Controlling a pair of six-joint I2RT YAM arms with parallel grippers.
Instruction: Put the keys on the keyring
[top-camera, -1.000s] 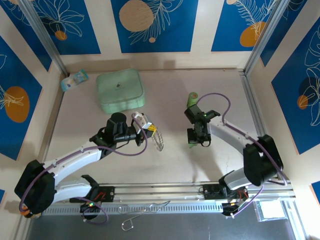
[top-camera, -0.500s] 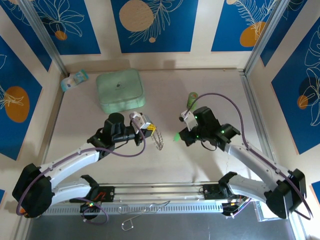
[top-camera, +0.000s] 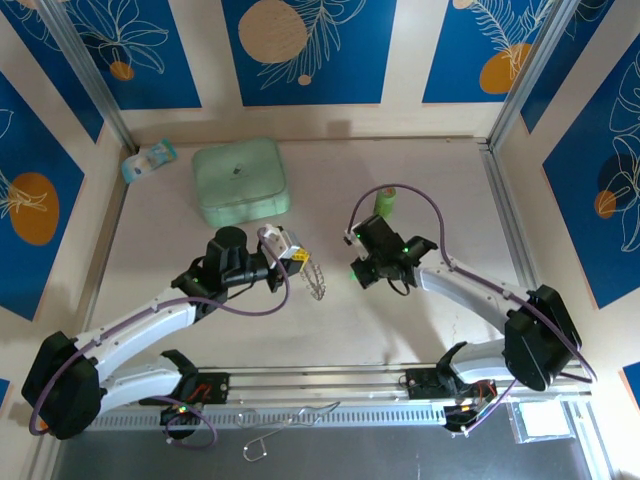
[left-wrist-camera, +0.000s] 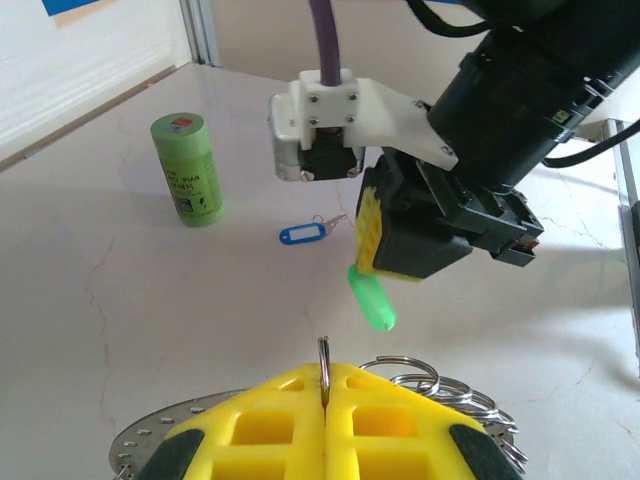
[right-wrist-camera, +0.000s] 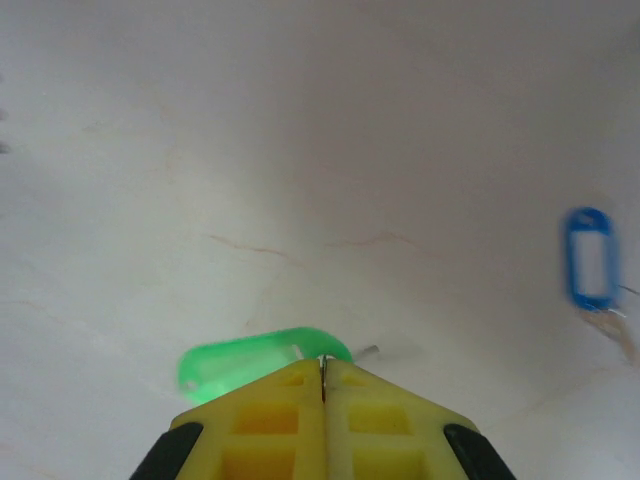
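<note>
Two keys, one keyring, both hands busy
So the right hand (right-wrist-camera: 323, 375) pinches the green key (left-wrist-camera: 372, 300) in the air, the blue key (left-wrist-camera: 300, 234) lies on the table (left-wrist-camera: 100, 300), and the left hand (left-wrist-camera: 323, 385) grips the keyring (left-wrist-camera: 425, 378).

A pale marbled table (top-camera: 350, 330) is ringed by cream walls (top-camera: 402, 55) with blue leaf-print panels (top-camera: 300, 85), metal posts (top-camera: 88, 75) at its far corners, a rail (top-camera: 330, 378) along its near edge.
</note>
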